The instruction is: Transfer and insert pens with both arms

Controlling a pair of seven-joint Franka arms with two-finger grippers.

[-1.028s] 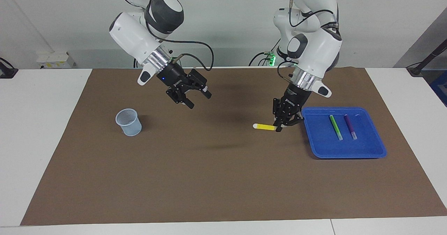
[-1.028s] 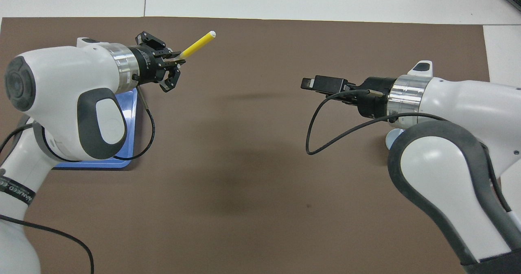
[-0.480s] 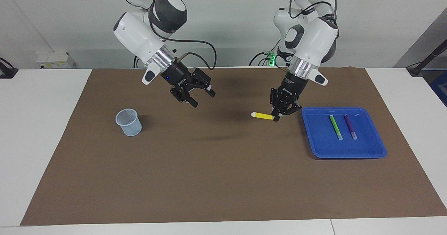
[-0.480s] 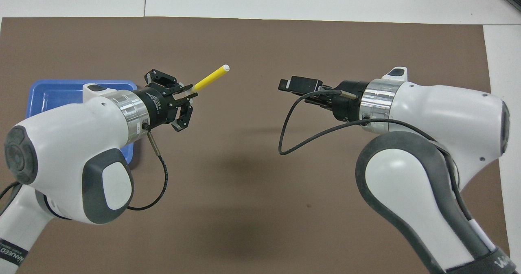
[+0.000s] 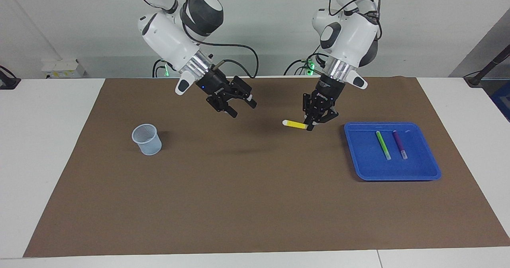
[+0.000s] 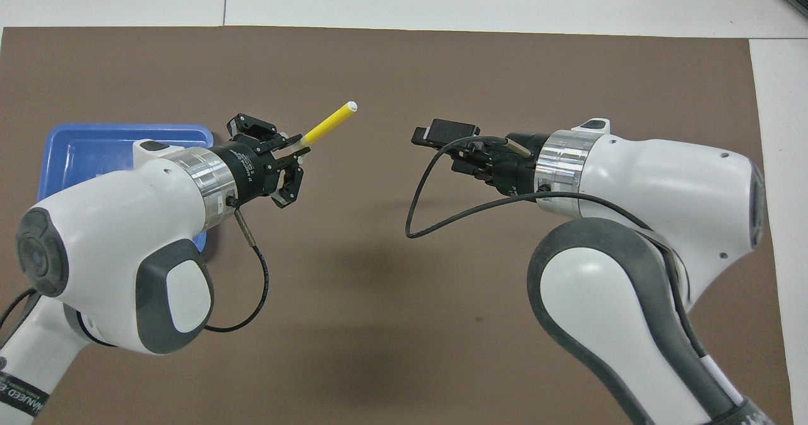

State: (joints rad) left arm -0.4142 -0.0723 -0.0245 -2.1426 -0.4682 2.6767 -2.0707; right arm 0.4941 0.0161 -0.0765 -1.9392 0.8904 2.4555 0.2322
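The left gripper (image 5: pixel 310 125) is clamped on one end of the slim yellow marker pen (image 5: pixel 295 124), carrying it level above the middle of the brown mat (image 5: pixel 255 204), its whitish cap aimed toward nine o'clock in the facing view, at the right gripper (image 5: pixel 239 108). That gripper hangs with jaws spread wide and empty, just short of the cap. The lime green pen (image 5: pixel 383 145) and purple pen (image 5: pixel 399 144) lie side by side in the blue plastic tray (image 5: pixel 422 172) at the left arm's end of the counter; the pale mesh cup (image 5: pixel 147 139) stands toward the right arm's end. The handover looks imminent. The likely risk: the pen is pinched only at its tip, so a slightly off approach could lever it loose, or a release before the right gripper closes could drop it.
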